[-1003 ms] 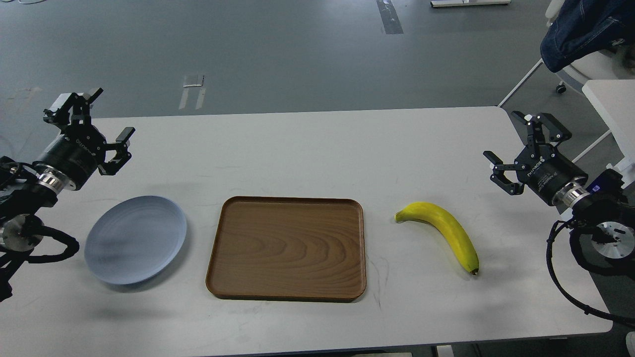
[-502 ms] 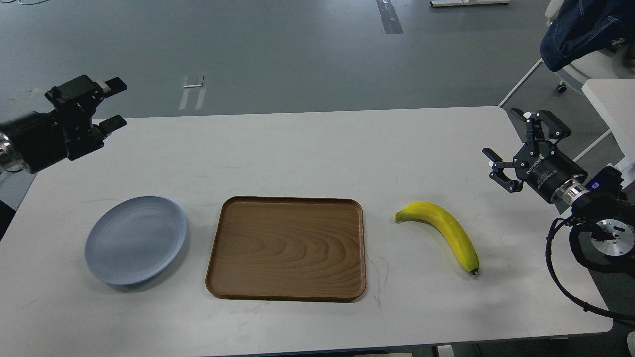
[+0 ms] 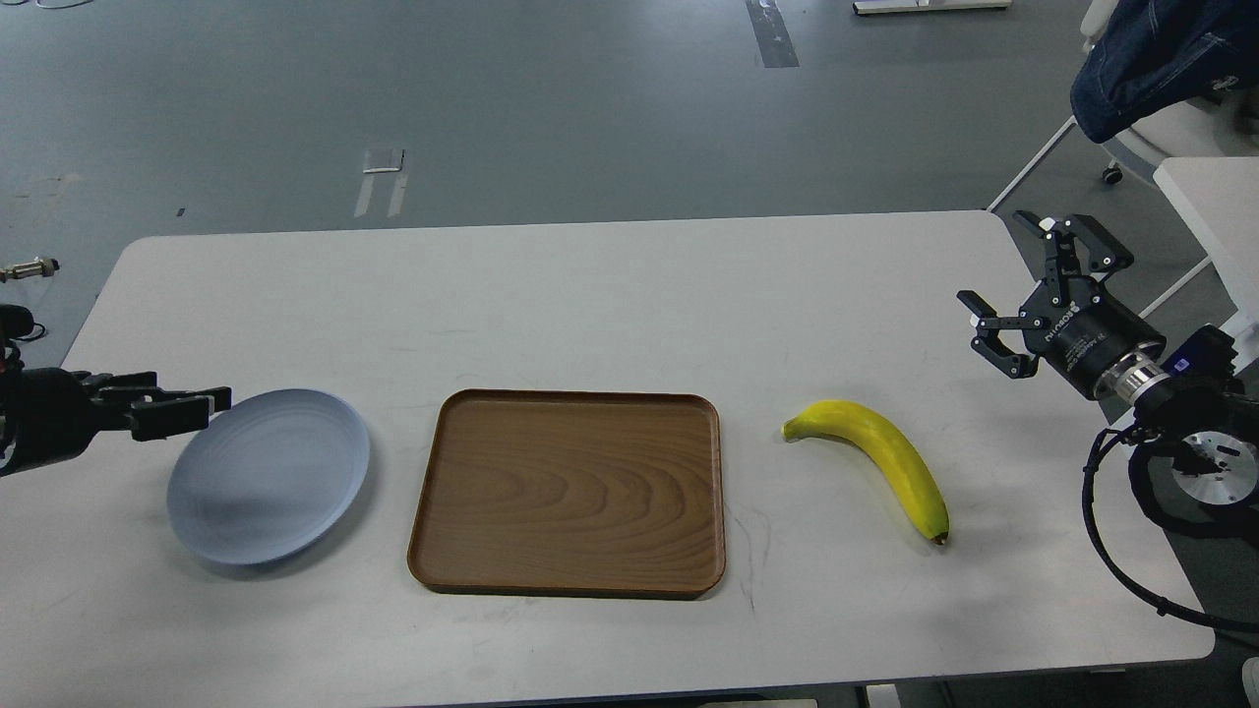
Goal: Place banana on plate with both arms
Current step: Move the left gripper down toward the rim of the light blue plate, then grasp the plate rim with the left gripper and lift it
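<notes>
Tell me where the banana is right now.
In the head view, the banana lies on the white table, right of the brown tray, nearest the right gripper; the plate sits beyond the tray's left side.

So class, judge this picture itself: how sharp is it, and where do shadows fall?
Head view: banana, tray and right gripper look sharp; the left gripper is dark and slightly smeared; soft shadows sit under plate and tray's near edges; lighting is even, no strong glare.

The left arm [image 3: 39, 423] is cut off by the left edge; the left gripper [image 3: 182, 408] is seen edge-on near the desk's left edge, its fingers not told apart. The right arm [image 3: 1180, 413] is cut off at the right edge.
</notes>
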